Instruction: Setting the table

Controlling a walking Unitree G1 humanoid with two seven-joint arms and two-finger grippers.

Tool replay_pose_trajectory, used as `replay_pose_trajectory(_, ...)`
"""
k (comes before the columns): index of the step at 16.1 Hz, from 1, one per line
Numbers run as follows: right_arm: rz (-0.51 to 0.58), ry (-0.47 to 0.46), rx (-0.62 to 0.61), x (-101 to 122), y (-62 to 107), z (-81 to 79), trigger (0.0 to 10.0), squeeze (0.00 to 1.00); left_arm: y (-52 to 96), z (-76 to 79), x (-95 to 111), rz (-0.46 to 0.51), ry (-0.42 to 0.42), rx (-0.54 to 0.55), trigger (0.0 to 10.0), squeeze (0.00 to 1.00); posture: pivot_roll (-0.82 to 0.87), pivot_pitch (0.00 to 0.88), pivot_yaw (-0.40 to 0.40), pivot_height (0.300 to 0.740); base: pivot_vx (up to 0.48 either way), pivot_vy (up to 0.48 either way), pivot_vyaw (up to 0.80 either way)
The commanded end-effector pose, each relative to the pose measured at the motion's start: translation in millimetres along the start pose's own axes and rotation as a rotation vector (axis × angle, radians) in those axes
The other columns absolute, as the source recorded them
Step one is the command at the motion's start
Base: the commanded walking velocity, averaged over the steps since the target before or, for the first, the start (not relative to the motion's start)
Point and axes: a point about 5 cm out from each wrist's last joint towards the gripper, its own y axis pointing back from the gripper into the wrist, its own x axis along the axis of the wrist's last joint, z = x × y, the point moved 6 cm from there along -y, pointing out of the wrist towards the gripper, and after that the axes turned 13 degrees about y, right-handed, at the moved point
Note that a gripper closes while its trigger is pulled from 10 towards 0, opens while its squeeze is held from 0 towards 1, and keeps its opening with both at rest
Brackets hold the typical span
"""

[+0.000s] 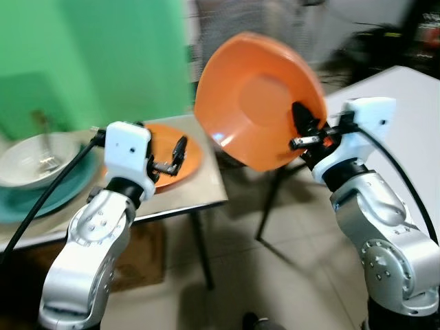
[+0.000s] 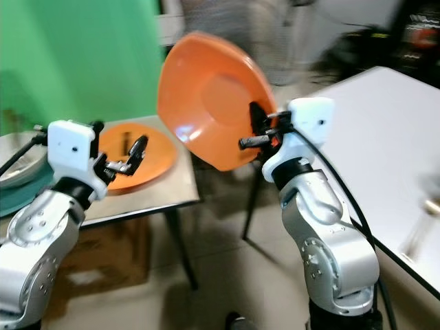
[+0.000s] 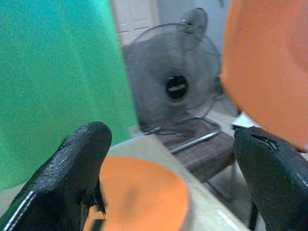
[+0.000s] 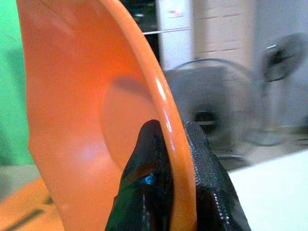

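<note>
Currently your right gripper (image 1: 304, 127) is clamped on the rim of the orange bowl (image 1: 254, 96), held tilted in the air between the tables. Your white table (image 2: 385, 137) lies to its right. Left gripper (image 1: 172, 157) hovers spread over an orange plate (image 1: 185, 155).

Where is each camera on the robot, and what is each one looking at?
Left eye view: on the head, looking forward and down at both silver arms; the right gripper holds an orange bowl tilted up on edge.
Right eye view: the head's other eye, same scene, plus the white table.
Left wrist view: looks along the open left gripper at an orange plate and a fan.
Right wrist view: looks along its fingers pinching the held bowl's rim.
Shared: both wrist views catch the fan.
</note>
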Motion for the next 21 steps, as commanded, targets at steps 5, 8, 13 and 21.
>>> replay_pose_trajectory(5,0.038,-0.038,-0.029,2.4,-3.2,2.4,10.0,0.0,12.0,-9.8,5.2,0.011,-0.01,0.055,10.0,0.0,-0.04,0.021,0.02,0.74,0.0,0.0,-0.8)
replay_pose_trajectory(8,0.024,-0.042,-0.039,-0.4,-4.5,5.2,10.0,0.0,15.0,-7.8,6.5,0.021,0.014,0.06,10.0,0.0,-0.04,0.028,0.008,0.74,0.0,0.0,-0.79)
replay_pose_trajectory(13,-0.034,-0.098,-0.079,-11.5,-4.7,14.3,10.0,0.0,14.2,-7.3,4.5,0.015,0.027,0.063,10.0,0.0,-0.05,0.028,0.013,0.74,0.0,0.0,-0.8)
replay_pose_trajectory(21,-0.066,-0.128,-0.123,-17.4,-4.1,20.4,10.0,0.0,7.4,-16.8,7.9,0.034,0.077,0.099,10.0,0.0,-0.06,0.024,0.025,0.74,0.115,0.0,-0.79)
